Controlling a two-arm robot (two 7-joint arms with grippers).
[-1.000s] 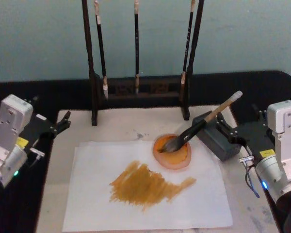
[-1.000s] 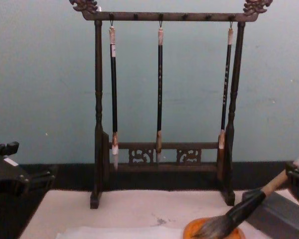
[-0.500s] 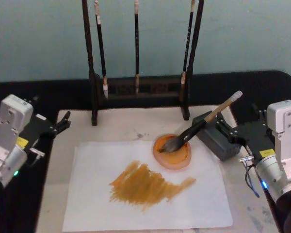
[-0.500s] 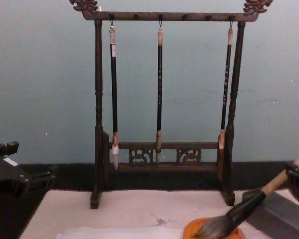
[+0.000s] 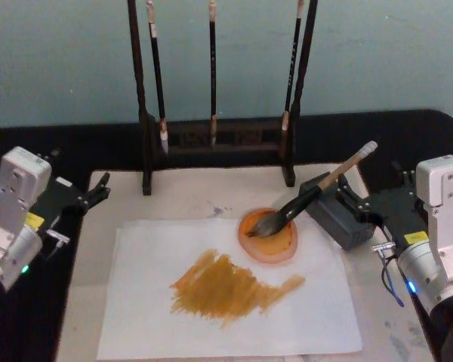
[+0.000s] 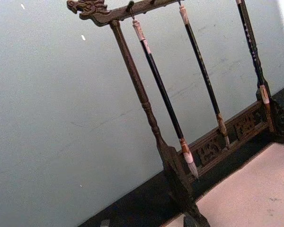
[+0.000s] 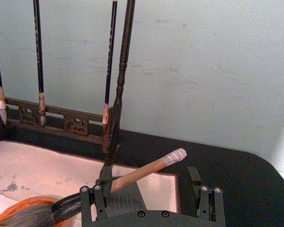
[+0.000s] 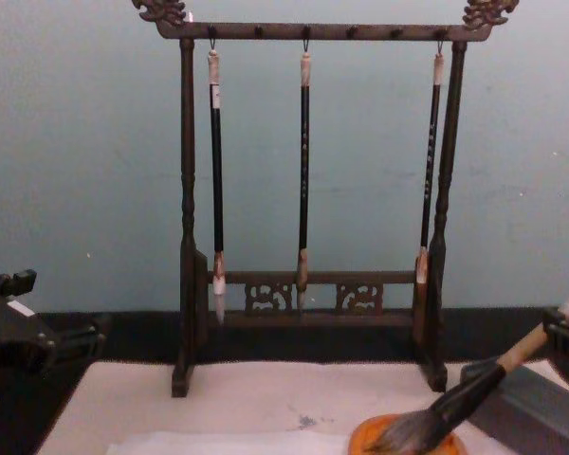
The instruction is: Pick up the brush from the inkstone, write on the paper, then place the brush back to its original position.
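The brush (image 5: pixel 309 197) leans on the grey inkstone (image 5: pixel 334 211), bristles in the orange dish (image 5: pixel 268 235) at the paper's (image 5: pixel 226 290) two o'clock corner. My right end effector (image 5: pixel 352 205) sits at three o'clock, fingers apart and empty. My left end effector (image 5: pixel 93 192) idles at nine o'clock, fingers apart.

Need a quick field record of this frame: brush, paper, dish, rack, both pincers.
brush: large pale-wooden-handled brush, bristles in the dish, handle leaning on the dark grey inkstone block
dish: round orange dish, on the paper's far right part
paper: thin white sheet bearing an ochre painted patch
rack: dark wooden stand with three thin black-handled brushes hanging
left pincer: open, at the mat's left edge, holding nothing
right pincer: open, beside the inkstone block, fingers apart from the brush handle
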